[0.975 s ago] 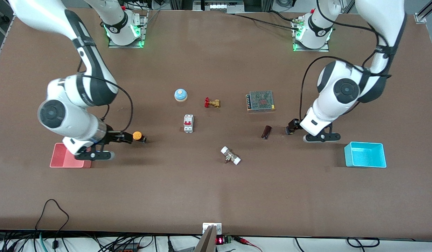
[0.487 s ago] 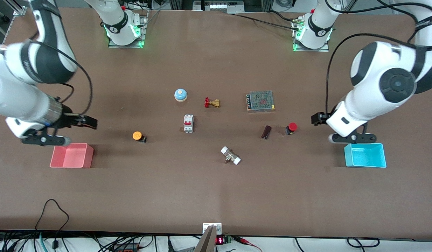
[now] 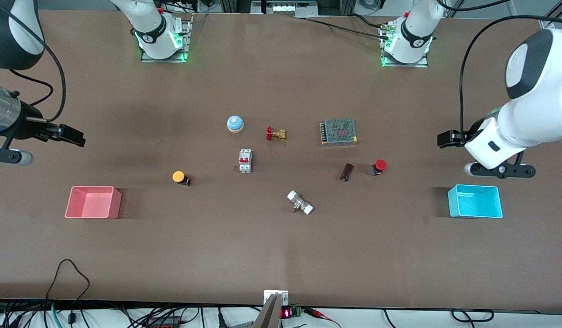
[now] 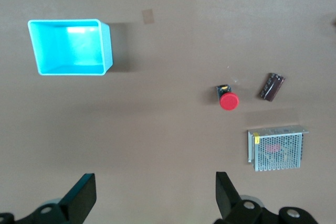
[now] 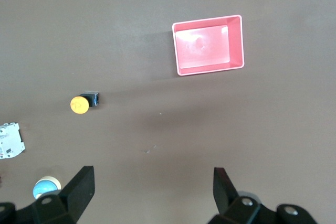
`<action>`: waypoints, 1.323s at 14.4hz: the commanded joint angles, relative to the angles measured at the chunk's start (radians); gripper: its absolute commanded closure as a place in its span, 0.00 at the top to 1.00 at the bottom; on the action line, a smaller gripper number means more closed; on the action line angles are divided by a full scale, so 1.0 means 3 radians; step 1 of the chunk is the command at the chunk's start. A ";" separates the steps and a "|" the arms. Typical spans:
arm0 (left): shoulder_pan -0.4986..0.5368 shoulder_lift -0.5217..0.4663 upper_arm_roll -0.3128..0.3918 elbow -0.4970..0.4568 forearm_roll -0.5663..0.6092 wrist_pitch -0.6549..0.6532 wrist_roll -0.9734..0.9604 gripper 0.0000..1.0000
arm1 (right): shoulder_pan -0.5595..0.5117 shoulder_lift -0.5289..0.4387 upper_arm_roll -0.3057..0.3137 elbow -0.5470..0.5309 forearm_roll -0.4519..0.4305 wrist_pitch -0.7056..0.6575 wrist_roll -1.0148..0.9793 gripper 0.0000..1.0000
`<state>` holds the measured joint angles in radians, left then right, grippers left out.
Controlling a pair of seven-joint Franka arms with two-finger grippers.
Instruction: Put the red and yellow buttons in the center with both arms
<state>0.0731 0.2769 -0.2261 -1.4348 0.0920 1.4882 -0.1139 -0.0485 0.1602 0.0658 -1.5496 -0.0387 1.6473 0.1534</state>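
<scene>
The yellow button (image 3: 178, 176) lies on the brown table between the pink tray (image 3: 93, 202) and the white breaker (image 3: 245, 161); it also shows in the right wrist view (image 5: 80, 104). The red button (image 3: 379, 166) lies beside a dark brown part (image 3: 346, 171), on the side toward the left arm's end; it also shows in the left wrist view (image 4: 229, 100). My right gripper (image 3: 74, 135) (image 5: 153, 195) is open and empty, raised at the right arm's end of the table. My left gripper (image 3: 446, 138) (image 4: 155, 198) is open and empty, raised above the table near the cyan tray (image 3: 475, 201).
A blue-and-white bell (image 3: 235, 123), a brass valve with a red handle (image 3: 276, 134) and a mesh-topped power supply (image 3: 339, 131) lie farther from the front camera than the buttons. A white-ended fitting (image 3: 300, 202) lies nearer.
Both grippers have let go of the buttons and drawn up and outward toward the table's ends. The yellow and red buttons stay where they were set down.
</scene>
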 commanded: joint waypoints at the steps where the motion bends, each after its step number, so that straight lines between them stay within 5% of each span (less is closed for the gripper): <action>1: 0.0038 -0.0252 0.0073 -0.0161 -0.0092 -0.0078 0.0373 1.00 | 0.0018 -0.0028 0.0006 -0.0004 0.0154 -0.0056 -0.0061 1.00; 5: -0.0167 -0.0937 0.0548 -0.0963 -0.0260 0.0509 0.0450 1.00 | 0.0315 -0.0023 -0.0316 0.0001 0.0257 -0.0056 -0.0102 1.00; 7: -0.0177 -0.1086 0.0610 -0.1133 -0.0297 0.0648 0.0762 1.00 | 0.0315 -0.0023 -0.0322 0.0001 0.0247 -0.0056 -0.0179 1.00; 19: -0.0162 -0.1127 0.0590 -0.1082 -0.0276 0.0490 0.0809 1.00 | 0.0310 -0.0023 -0.0311 0.0088 0.0104 -0.0357 -0.0164 1.00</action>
<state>0.0290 -0.0494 -0.0541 -1.7534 0.0227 1.6441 0.1050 0.0321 0.1594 -0.0161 -1.5358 0.0070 1.5656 0.1133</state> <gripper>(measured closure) 0.000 0.000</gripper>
